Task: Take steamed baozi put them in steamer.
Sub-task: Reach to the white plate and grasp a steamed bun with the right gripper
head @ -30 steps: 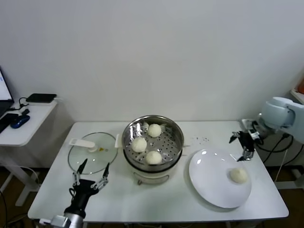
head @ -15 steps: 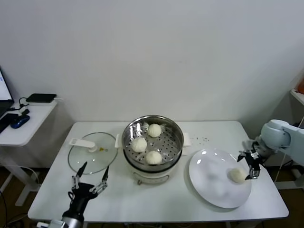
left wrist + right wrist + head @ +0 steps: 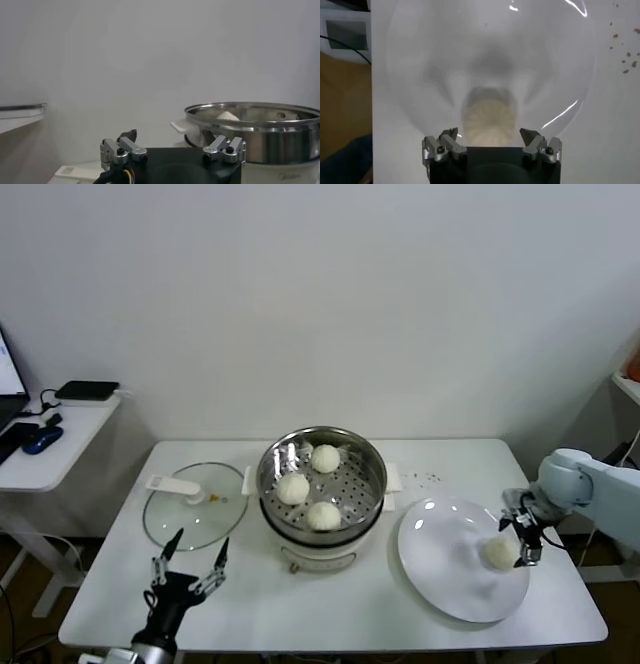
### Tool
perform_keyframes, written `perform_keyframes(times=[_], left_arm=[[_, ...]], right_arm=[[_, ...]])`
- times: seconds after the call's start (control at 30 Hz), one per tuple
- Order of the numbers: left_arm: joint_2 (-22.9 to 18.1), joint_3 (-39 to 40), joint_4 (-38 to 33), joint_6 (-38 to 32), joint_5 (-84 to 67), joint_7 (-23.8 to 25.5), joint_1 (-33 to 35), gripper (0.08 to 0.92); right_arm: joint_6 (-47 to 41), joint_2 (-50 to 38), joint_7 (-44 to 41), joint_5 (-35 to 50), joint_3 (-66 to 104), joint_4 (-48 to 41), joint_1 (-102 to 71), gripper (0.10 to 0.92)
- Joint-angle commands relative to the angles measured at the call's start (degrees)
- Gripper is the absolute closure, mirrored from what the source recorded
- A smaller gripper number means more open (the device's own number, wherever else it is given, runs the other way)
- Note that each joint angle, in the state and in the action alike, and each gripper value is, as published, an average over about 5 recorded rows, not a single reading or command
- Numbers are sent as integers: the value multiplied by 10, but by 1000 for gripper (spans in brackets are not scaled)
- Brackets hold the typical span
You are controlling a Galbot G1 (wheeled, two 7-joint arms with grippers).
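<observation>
Right pincer (image 3: 528,540): I had it spread wide at the right edge of the counter (image 3: 300,604), low over the plate (image 3: 445,569), with nothing grasped. In my right wrist view the pincer (image 3: 491,137) had one finger on each side of the last baozi, with a gap on each side.
Last baozi (image 3: 499,552): it lay on the right part of the plate, just beside my right pincer; from the wrist it (image 3: 489,122) showed pleated and cream-white.
Steamer (image 3: 322,489): it stood at the middle of the counter, uncovered.
Baozi in steamer: three sat on the perforated tray, one toward the back (image 3: 324,458), one on the left (image 3: 293,488), one at the front (image 3: 323,515).
Glass lid (image 3: 196,506): it lay flat near the counter's left edge, beside the steamer.
Left pincer (image 3: 190,562): I held it released and idle over the front left corner of the counter, in front of the lid.
</observation>
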Motion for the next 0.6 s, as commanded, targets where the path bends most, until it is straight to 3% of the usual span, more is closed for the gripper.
perform_keyframes(times=[0.03, 0.6], left_arm=[[-3, 2, 0, 0, 3, 0, 0, 177], [-5, 4, -1, 1, 4, -1, 1, 177]], right_arm=[[0, 24, 2, -14, 25, -34, -34, 203], [-2, 25, -8, -8, 25, -32, -33, 230]])
